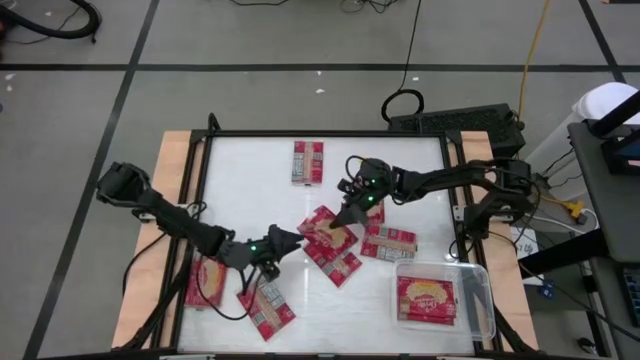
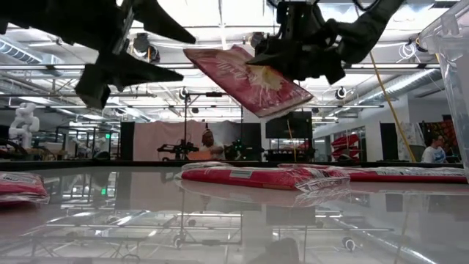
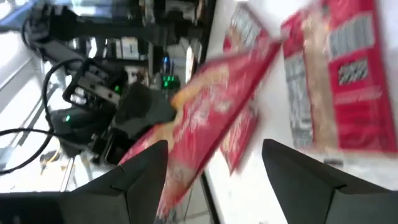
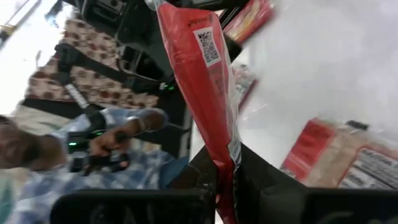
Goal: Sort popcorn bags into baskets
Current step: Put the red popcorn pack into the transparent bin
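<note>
1. Nearest the front edge of the table (image 1: 430, 150), around 5 o'clock in the high view, the clear bin (image 1: 478, 300) is parked with red packets (image 1: 426, 300) lying flat inside, oval picture up

2. Over at 7 o'clock two more packets are found, one by the left rim (image 1: 207, 283) and one tilted just beside it (image 1: 266, 308)

3. The left gripper (image 1: 287, 241) is seen just above those, at about 7 o'clock from centre, pointing toward the middle. Its fingers (image 3: 140, 168) are spread apart in the left wrist view with nothing pinched between them

4. Dead centre, a loose pile is spotted: one packet (image 1: 336, 262) at the near side, another (image 1: 389, 241) toward 3 o'clock, all lying flat on the glossy top. In the low view they're seen as a low red heap (image 2: 256, 176)

5. The held packet (image 2: 248, 81) is clamped at one edge by the right gripper (image 1: 349, 214) and is lifted clear of the table, tilted, picture face down toward the low camera. In the right wrist view it's shown squeezed between the two dark fingers (image 4: 202, 171), barcode side visible (image 4: 205, 74)

6. Farthest back, at 12 o'clock, a lone packet (image 1: 308, 162) is left by itself, print side up, well apart from the pile

7. Beyond the table a person in a pale patterned sleeve (image 4: 124, 143) is caught in the right wrist view
</note>
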`<act>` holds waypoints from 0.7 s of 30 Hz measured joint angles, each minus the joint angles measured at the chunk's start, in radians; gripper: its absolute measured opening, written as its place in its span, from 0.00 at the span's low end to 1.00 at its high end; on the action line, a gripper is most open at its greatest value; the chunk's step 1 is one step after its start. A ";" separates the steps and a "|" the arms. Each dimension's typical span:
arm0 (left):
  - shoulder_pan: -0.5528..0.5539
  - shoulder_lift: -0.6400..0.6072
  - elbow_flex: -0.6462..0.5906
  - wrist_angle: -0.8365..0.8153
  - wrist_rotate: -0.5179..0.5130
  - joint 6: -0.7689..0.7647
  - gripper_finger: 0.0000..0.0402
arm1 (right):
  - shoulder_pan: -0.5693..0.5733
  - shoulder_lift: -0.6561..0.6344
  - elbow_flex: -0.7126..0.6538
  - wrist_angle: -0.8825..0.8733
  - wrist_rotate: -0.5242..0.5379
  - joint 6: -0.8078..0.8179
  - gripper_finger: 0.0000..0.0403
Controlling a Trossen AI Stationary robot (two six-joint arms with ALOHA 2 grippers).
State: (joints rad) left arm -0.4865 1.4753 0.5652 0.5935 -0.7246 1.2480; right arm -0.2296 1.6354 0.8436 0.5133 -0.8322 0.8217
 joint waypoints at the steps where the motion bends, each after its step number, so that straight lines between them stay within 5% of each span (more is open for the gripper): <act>1: 0.001 0.004 0.000 -0.003 -0.020 0.000 0.66 | -0.004 0.015 0.000 0.024 -0.015 0.016 0.04; 21: 0.027 0.008 0.000 0.044 -0.026 0.086 0.66 | -0.038 0.135 0.000 0.085 -0.114 0.089 0.04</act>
State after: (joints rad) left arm -0.4599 1.4837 0.5652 0.6374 -0.7503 1.3340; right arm -0.2672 1.7702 0.8440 0.5979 -0.9459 0.9110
